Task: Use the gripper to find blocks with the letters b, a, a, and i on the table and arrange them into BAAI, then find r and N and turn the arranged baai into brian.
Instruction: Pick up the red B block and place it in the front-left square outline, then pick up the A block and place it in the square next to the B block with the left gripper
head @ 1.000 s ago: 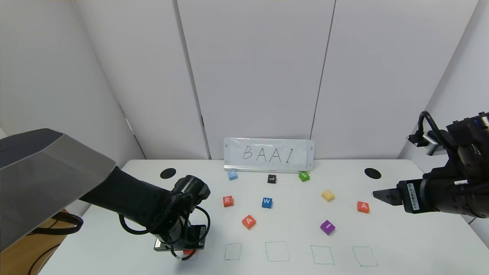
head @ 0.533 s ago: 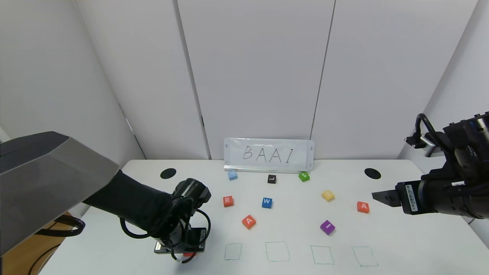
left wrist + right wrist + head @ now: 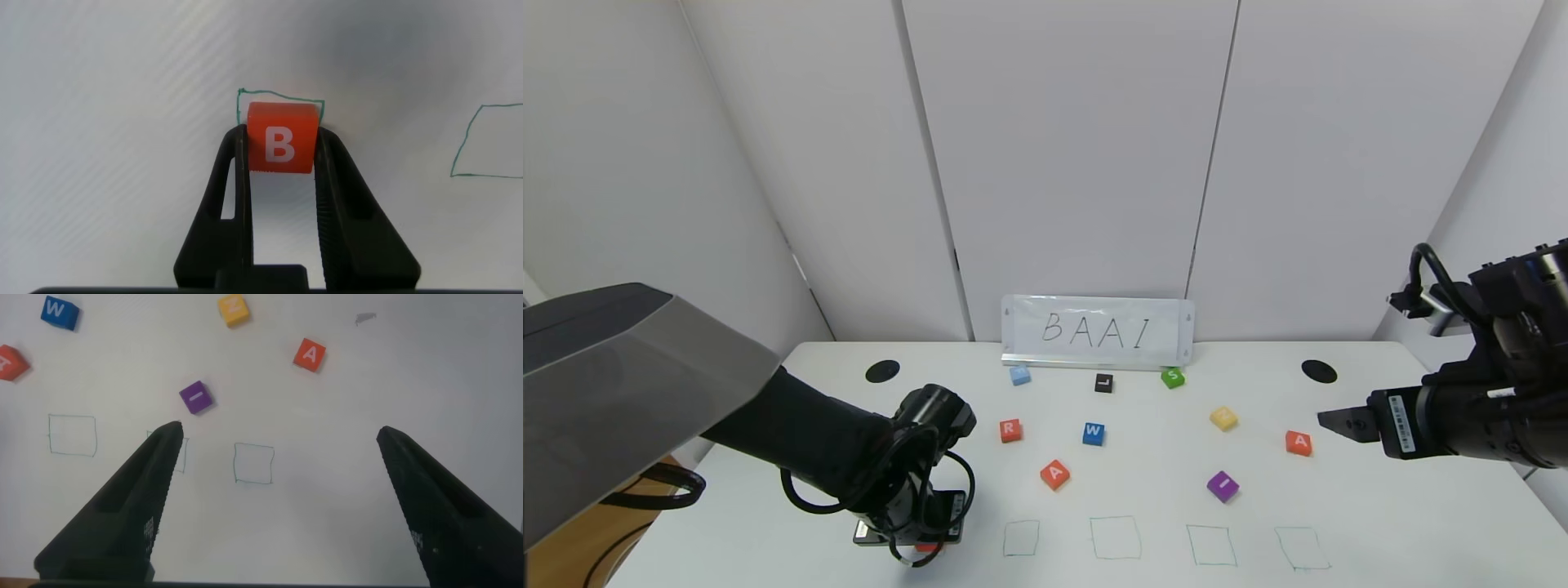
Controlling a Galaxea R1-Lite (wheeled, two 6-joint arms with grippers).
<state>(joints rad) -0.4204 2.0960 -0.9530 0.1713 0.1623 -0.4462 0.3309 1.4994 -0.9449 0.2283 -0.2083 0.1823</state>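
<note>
My left gripper (image 3: 921, 541) is shut on the orange-red B block (image 3: 280, 137), low over the leftmost green square (image 3: 242, 96) near the front of the white table (image 3: 1380, 506). Only a sliver of the B block (image 3: 927, 546) shows in the head view. One orange-red A block (image 3: 1054, 473) lies mid-table, the other A block (image 3: 1298, 442) at the right, and the purple I block (image 3: 1223, 485) lies between them. The orange-red R cube (image 3: 1010, 429) lies left of centre. My right gripper (image 3: 1327, 418) hovers open and empty above the right side, also seen in its wrist view (image 3: 279, 433).
A blue W cube (image 3: 1094, 433), a yellow cube (image 3: 1223, 418), a green S cube (image 3: 1173, 376), a black L cube (image 3: 1103, 382) and a light blue cube (image 3: 1019, 375) lie farther back. A BAAI sign (image 3: 1098, 330) stands at the back. Several green squares (image 3: 1116, 537) line the front.
My left arm has shifted very slightly with the B block still between its fingers at the leftmost square. My right gripper has barely moved.
</note>
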